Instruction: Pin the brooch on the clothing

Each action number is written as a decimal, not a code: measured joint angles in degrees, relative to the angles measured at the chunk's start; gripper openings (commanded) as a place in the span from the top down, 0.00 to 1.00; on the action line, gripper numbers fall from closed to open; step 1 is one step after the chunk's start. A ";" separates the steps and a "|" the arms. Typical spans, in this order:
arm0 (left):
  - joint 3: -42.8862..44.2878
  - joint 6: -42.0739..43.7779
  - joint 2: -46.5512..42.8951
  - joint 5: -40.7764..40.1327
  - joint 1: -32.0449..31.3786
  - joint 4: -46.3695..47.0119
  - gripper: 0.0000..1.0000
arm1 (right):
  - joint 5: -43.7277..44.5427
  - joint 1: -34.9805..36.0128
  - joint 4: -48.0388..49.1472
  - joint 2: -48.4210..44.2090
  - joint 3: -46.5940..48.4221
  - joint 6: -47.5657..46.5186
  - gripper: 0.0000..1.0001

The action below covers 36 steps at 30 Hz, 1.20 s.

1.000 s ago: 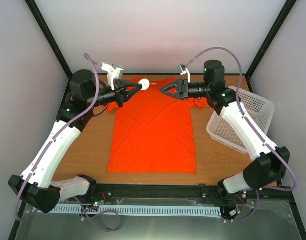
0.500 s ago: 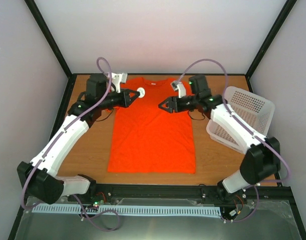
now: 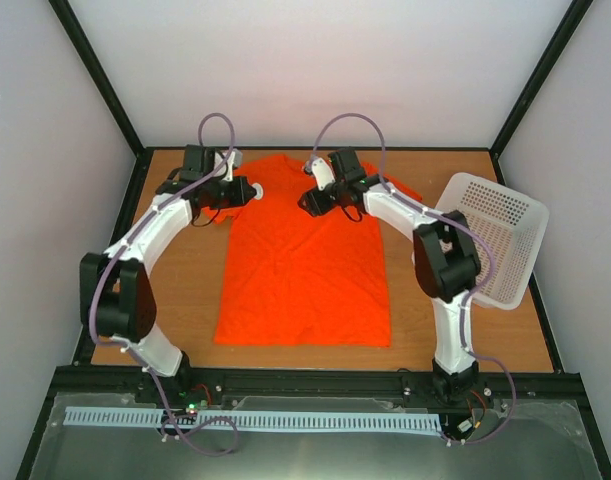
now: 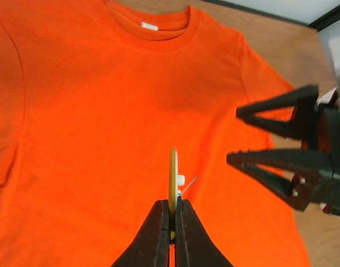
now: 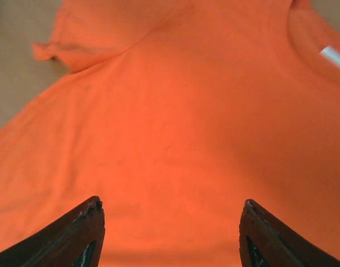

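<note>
The wooden tabletop [image 3: 185,290] carried an orange T-shirt [image 3: 305,270] laid flat and face up, neck toward the far side, with a white perforated basket [image 3: 495,240] tilted at its right edge. Both arms reached over the shirt's chest. The right gripper [image 5: 170,208] hung above the fabric with its jaws wide apart, holding nothing. The left gripper [image 4: 172,208] was clamped on the brooch [image 4: 173,178], a thin golden disc held on edge above the chest, clear of the cloth as far as could be told, its fine pin [image 4: 190,184] angled out toward the right gripper. The job seemed barely begun: the brooch was in hand and brought over the shirt, but piercing the fabric and fastening remained. A small white neck label [image 4: 149,26] showed no legible writing.
</note>
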 measured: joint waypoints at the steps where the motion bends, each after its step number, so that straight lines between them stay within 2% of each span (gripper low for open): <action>1: 0.98 1.11 1.95 -0.46 0.00 0.11 0.99 | 0.61 0.00 -0.17 2.10 2.43 -1.07 0.35; 4: 3.48 3.56 6.54 -1.51 0.02 0.92 0.99 | 4.24 0.11 -2.19 10.16 13.20 -4.57 0.35; 12: 6.03 5.16 13.90 -2.43 0.02 6.80 0.99 | 12.15 0.24 -9.18 24.30 32.98 -6.43 0.36; 20: 8.79 5.66 18.64 -3.98 0.02 8.48 0.99 | 17.33 0.92 -14.03 31.85 43.52 -2.21 0.38; 30: 14.71 5.79 25.77 -0.48 -0.85 11.15 0.99 | 22.29 -3.52 -18.08 30.69 38.84 1.11 0.37; 36: 20.63 5.79 31.26 -0.17 -4.42 11.43 0.99 | 22.38 -6.40 -16.57 23.69 25.38 1.60 0.34</action>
